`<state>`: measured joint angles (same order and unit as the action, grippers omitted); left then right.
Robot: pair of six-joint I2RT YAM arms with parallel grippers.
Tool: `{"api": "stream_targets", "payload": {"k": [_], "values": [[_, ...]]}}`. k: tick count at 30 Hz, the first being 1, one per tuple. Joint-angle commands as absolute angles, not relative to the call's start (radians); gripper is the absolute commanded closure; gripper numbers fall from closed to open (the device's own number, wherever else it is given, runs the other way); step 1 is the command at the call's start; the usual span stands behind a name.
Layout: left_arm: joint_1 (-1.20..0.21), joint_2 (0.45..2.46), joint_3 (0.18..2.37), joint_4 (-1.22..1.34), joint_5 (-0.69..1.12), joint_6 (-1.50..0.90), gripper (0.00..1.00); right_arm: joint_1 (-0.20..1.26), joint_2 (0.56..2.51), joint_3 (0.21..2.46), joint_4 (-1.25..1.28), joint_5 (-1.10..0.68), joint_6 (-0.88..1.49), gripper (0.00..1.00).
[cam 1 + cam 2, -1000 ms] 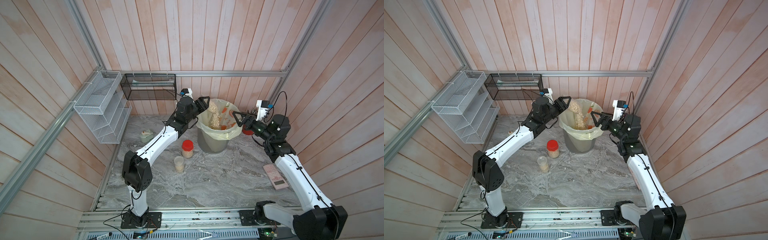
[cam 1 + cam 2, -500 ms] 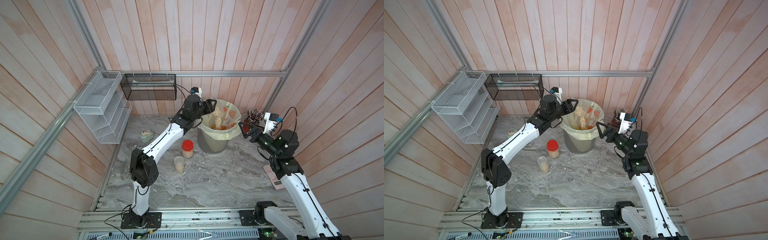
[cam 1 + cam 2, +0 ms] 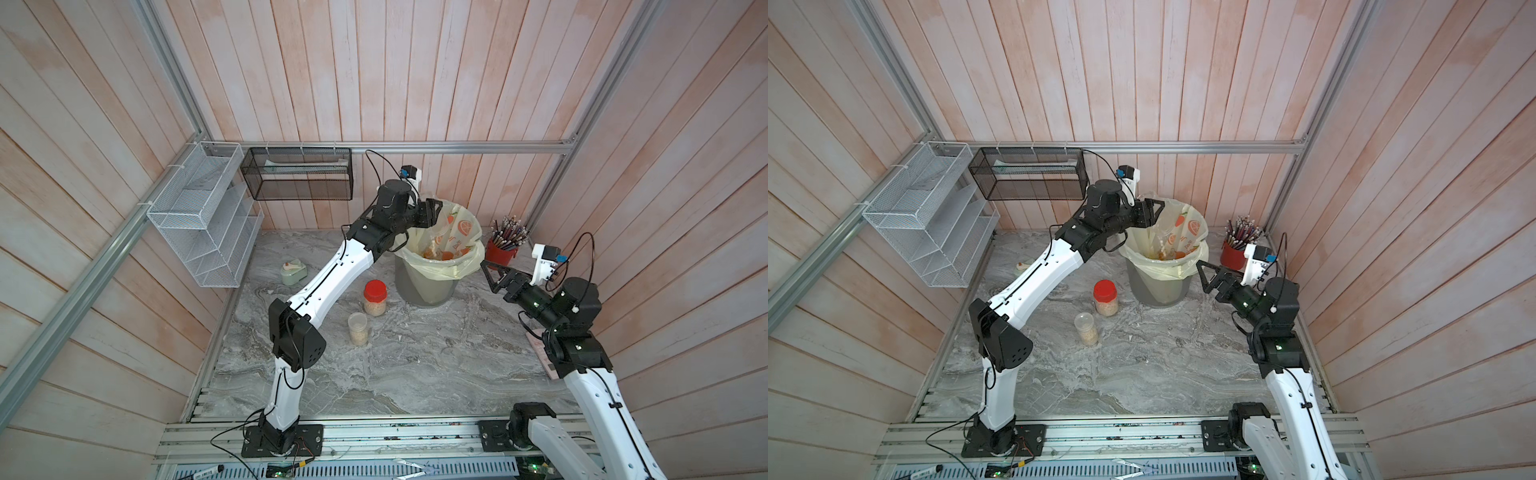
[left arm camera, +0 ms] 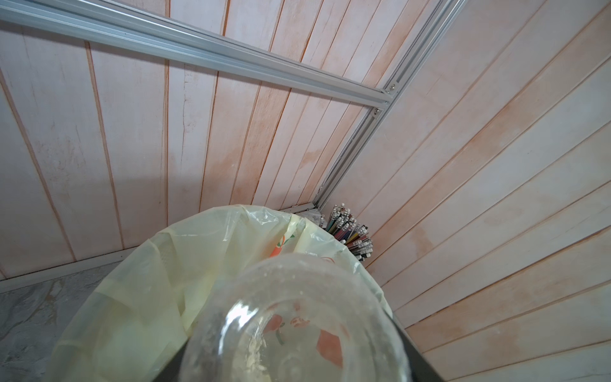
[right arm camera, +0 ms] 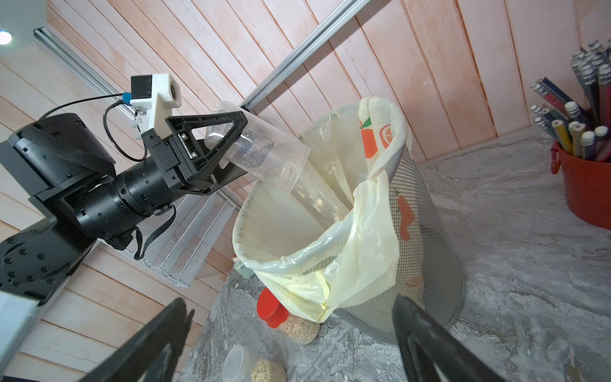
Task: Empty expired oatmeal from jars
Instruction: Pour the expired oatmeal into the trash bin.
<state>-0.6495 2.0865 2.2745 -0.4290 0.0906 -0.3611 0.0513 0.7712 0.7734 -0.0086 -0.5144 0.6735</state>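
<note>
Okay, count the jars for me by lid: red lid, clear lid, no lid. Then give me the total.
red-lid jar: 1
clear-lid jar: 1
open jar, held tipped over the bin: 1
Total: 3

Grey marble tabletop (image 3: 415,374) w/ mesh bin (image 3: 419,286) toward the back. Red-lid jar (image 3: 375,297) just front-left of bin, clear-lid jar (image 3: 358,329) in front of it, both upright w/ oatmeal (image 3: 375,308). Red pencil cup (image 3: 500,254) right of bin; small green item (image 3: 293,271) far left.
</note>
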Motion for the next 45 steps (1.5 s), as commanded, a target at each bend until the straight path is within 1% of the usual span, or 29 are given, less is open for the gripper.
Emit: {"api": "stream_targets", "payload": {"k": [1, 7, 14, 19, 28, 31, 33, 35, 37, 39, 41, 43, 44, 45], "values": [[-0.663, 2.133, 2.361, -0.534, 0.038, -0.226, 0.84, 0.046, 0.758, 0.747, -0.011, -0.524, 0.706, 0.02], [-0.671, 2.202, 2.528, -0.668, 0.010, -0.112, 0.83, 0.047, 0.749, 0.744, -0.005, -0.533, 0.710, 0.02], [-0.676, 2.169, 2.453, -0.637, 0.031, -0.094, 0.83, 0.048, 0.747, 0.718, 0.020, -0.552, 0.716, 0.02], [-0.697, 2.209, 2.528, -0.724, 0.008, -0.014, 0.84, 0.049, 0.748, 0.726, 0.001, -0.551, 0.708, 0.02], [-0.693, 2.186, 2.498, -0.713, -0.016, 0.048, 0.84, 0.049, 0.748, 0.714, 0.006, -0.557, 0.716, 0.02], [-0.709, 2.205, 2.581, -0.780, -0.008, 0.031, 0.88, 0.049, 0.747, 0.709, 0.012, -0.567, 0.724, 0.02], [-0.716, 2.177, 2.510, -0.728, -0.030, 0.046, 0.86, 0.052, 0.746, 0.700, 0.018, -0.564, 0.727, 0.02], [-0.711, 2.172, 2.529, -0.746, -0.004, 0.019, 0.87, 0.052, 0.748, 0.692, 0.031, -0.567, 0.735, 0.02], [-0.686, 2.142, 2.433, -0.667, -0.010, 0.011, 0.86, 0.054, 0.752, 0.692, 0.030, -0.567, 0.733, 0.02], [-0.682, 2.159, 2.499, -0.747, 0.040, -0.014, 0.87, 0.056, 0.749, 0.698, 0.026, -0.570, 0.728, 0.02], [-0.680, 2.140, 2.424, -0.708, 0.006, -0.004, 0.87, 0.059, 0.741, 0.699, 0.020, -0.559, 0.725, 0.02], [-0.680, 2.143, 2.491, -0.763, 0.044, -0.045, 0.89, 0.060, 0.736, 0.689, 0.041, -0.558, 0.729, 0.02], [-0.681, 2.123, 2.457, -0.723, 0.056, -0.051, 0.89, 0.061, 0.736, 0.685, 0.044, -0.559, 0.733, 0.02], [-0.675, 2.086, 2.352, -0.608, 0.046, -0.066, 0.86, 0.063, 0.739, 0.679, 0.051, -0.561, 0.735, 0.02]]}}
